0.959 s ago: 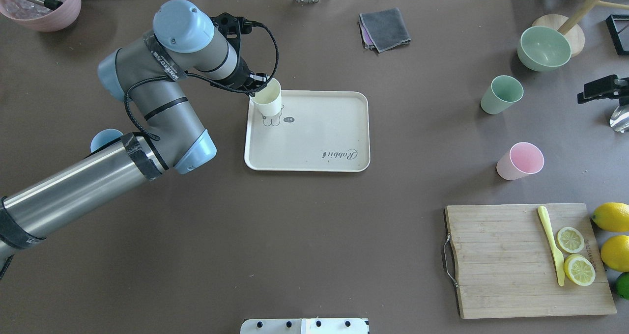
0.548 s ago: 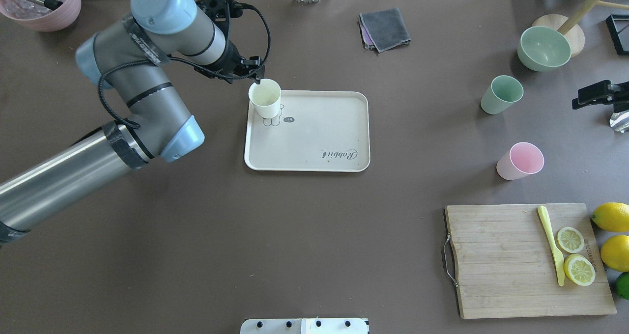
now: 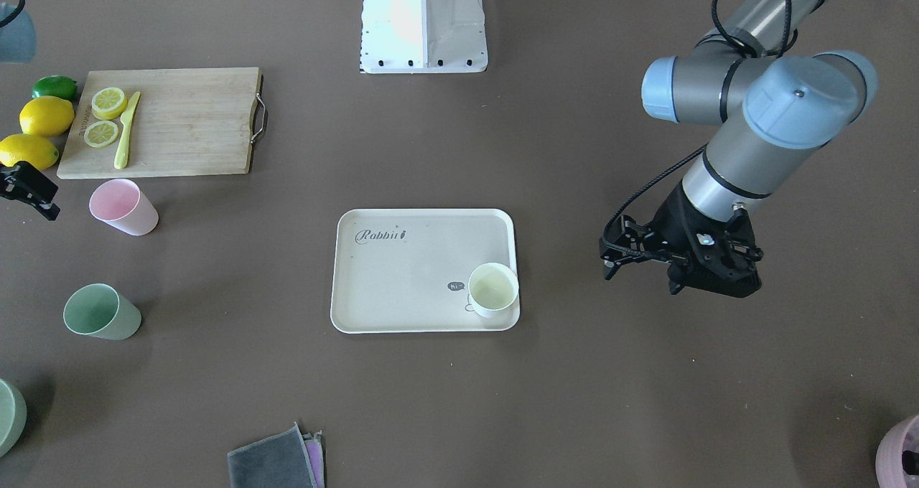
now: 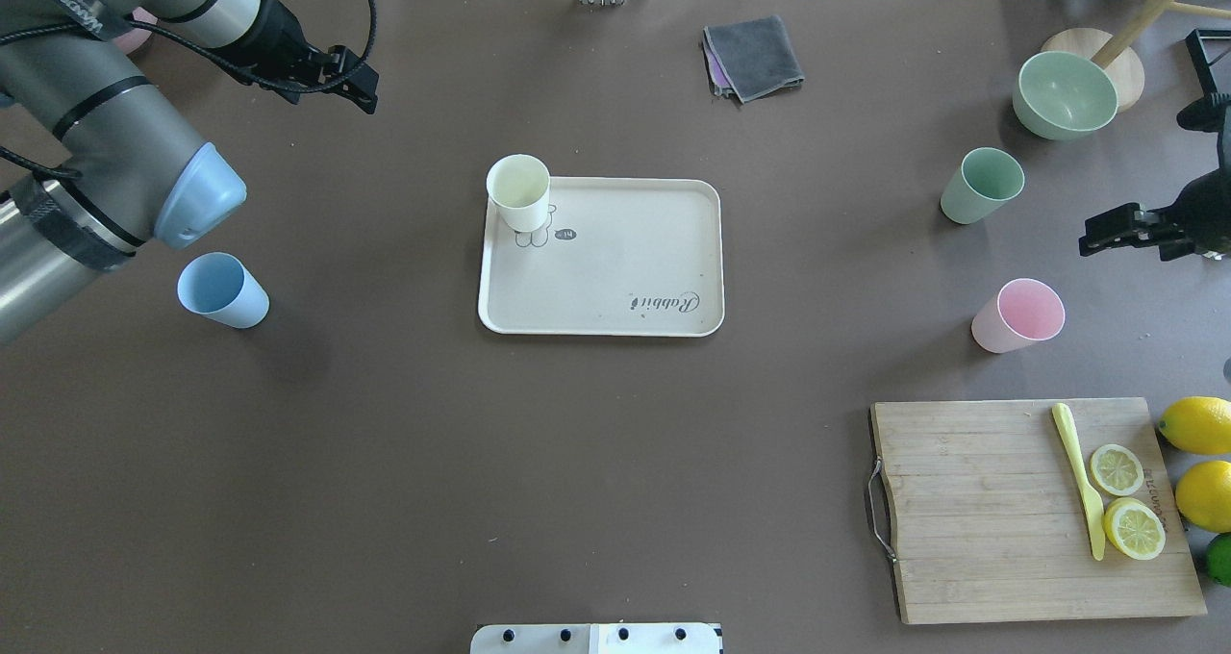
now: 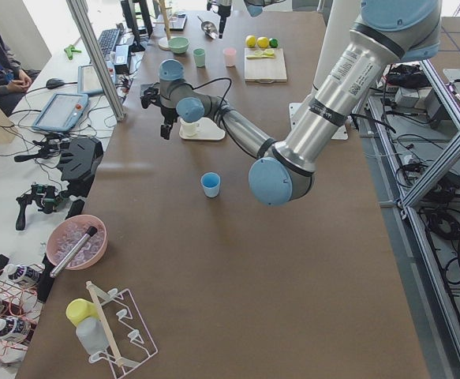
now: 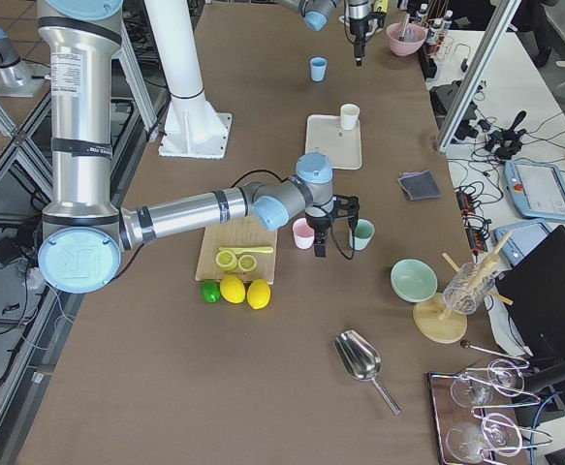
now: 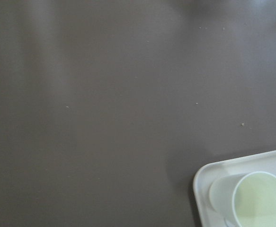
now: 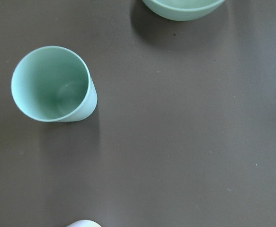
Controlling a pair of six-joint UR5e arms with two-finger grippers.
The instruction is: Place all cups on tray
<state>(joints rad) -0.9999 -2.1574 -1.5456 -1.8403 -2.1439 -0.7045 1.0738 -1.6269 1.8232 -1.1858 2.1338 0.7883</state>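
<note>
Nearest the robot, the blue cup (image 4: 223, 289) and pink cup (image 4: 1019, 314) are standing on the bench (image 4: 404, 462). Beyond them, the cream cup (image 4: 519, 192) is sitting in the tray's (image 4: 615, 289) far left corner, with the green cup (image 4: 982, 185) well off to the right. The cups are looking light, stiff and smooth, so pinching one wall at the rim is likely suiting them best. The left fingers (image 3: 616, 250) are hanging spread and empty. The right fingers (image 4: 1116, 226) are hovering beside the green cup, and they are spread wide.

**One cup on the tray, three off it**

The cream cup (image 6: 350, 116) stands upright in a far corner of the tray (image 6: 330, 147). The blue cup (image 6: 318, 69) sits beyond it on the table (image 6: 214, 387). Nearer, the right gripper (image 6: 321, 248) hangs between the pink cup (image 6: 304, 233) and the green cup (image 6: 362, 234), just past the board (image 6: 207, 263).
</note>
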